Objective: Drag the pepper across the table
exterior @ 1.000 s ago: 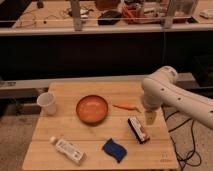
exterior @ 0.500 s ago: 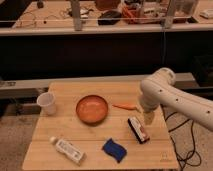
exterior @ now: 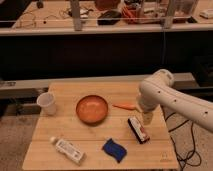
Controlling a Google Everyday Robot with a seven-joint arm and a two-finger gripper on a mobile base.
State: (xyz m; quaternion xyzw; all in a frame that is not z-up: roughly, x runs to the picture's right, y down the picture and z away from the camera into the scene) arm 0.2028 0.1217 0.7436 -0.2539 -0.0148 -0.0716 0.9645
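Orange pepper [exterior: 125, 106] lies left-right on table [exterior: 90, 135], tip toward bowl [exterior: 92, 109]; end effector [exterior: 146, 119] spread, just right of it.

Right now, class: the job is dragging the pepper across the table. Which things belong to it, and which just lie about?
Job: pepper; table; gripper, open, hanging close beside the pepper.
Lying about: orange bowl; white cup; white bottle; blue sponge; dark oblong object.

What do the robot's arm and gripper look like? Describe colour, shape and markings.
The arm is off-white, built of thick rounded tubes with a bulging joint, and dotted with rows of small dark spots. The gripper is a small pale piece at its tip, over the table near the pepper.
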